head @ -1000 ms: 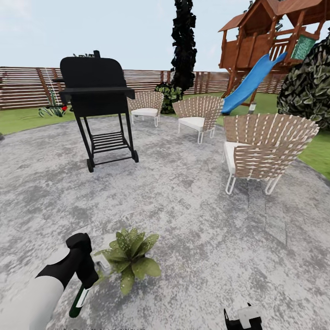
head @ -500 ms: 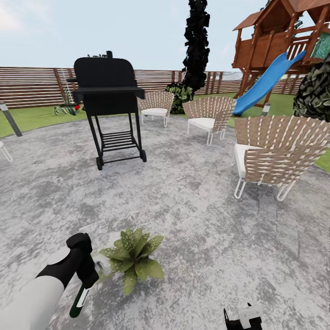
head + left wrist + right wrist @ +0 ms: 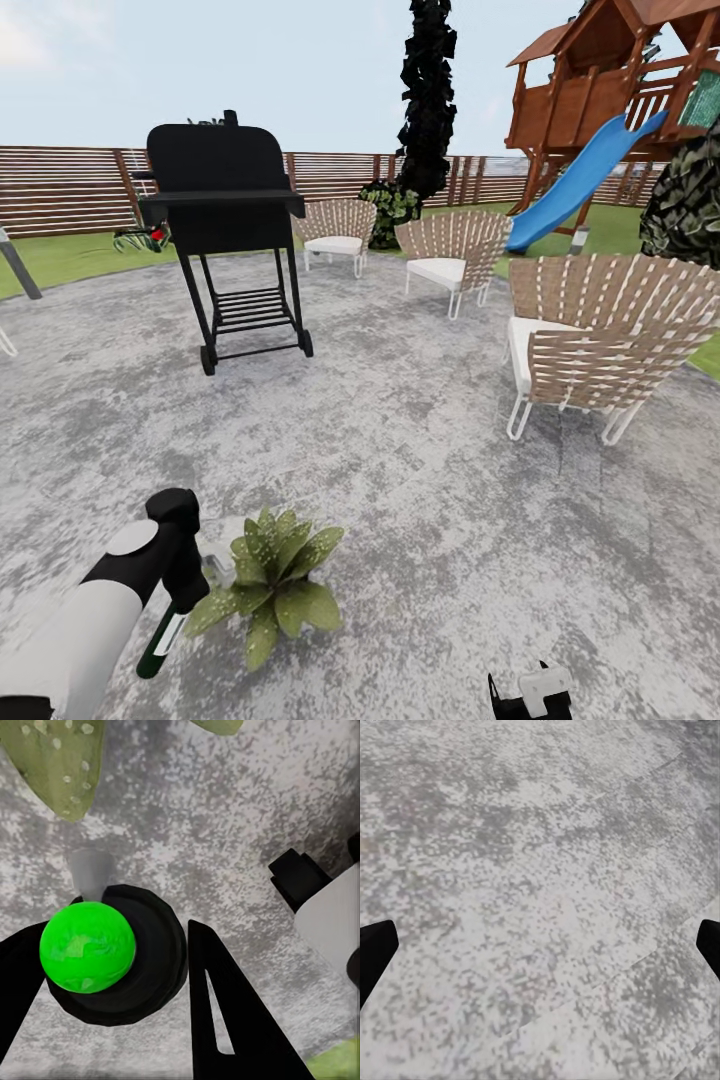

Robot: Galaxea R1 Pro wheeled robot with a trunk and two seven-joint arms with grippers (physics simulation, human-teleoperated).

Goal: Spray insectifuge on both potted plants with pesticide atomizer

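— Left claw [image 3: 178,590]: what did it have?
— It pinched the pesticide atomizer [image 3: 160,640], bottle hanging down beside one potted plant [image 3: 268,580] on the grey patio [image 3: 420,480]. From the wrist, black fingers [image 3: 225,1020] flanked the bottle's round green end [image 3: 88,947].
— Further right?
— A black grill [image 3: 220,220], three woven chairs [image 3: 590,340], a blue slide [image 3: 585,175]. The right claw [image 3: 540,952] was spread wide over bare paving.
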